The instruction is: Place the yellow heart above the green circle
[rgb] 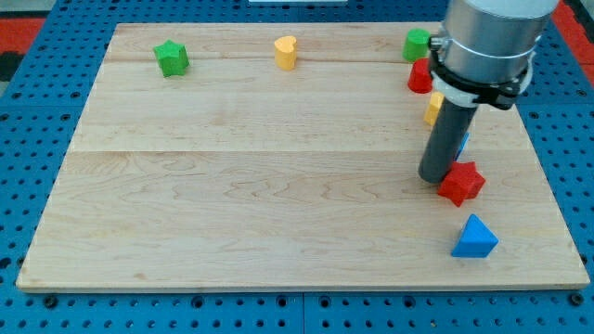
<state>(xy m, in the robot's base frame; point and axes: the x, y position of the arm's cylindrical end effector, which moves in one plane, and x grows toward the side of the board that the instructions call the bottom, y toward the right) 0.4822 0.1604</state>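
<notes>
Our tip [434, 176] sits on the wooden board [241, 213], touching the red star [461, 182] at its right, nothing grasped, it's a bare rod. The yellow heart [286, 52] stands far up-left of our tip. The green circle [417, 44] lies straight above it, beside a red block [420, 76]. The blue triangle [474, 237] waits below-right, the green star [172, 58] far left

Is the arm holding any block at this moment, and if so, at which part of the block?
Nothing is held; the arm has only a rod. My tip rests on the board right beside the red star, at its left edge, far from the yellow heart.
</notes>
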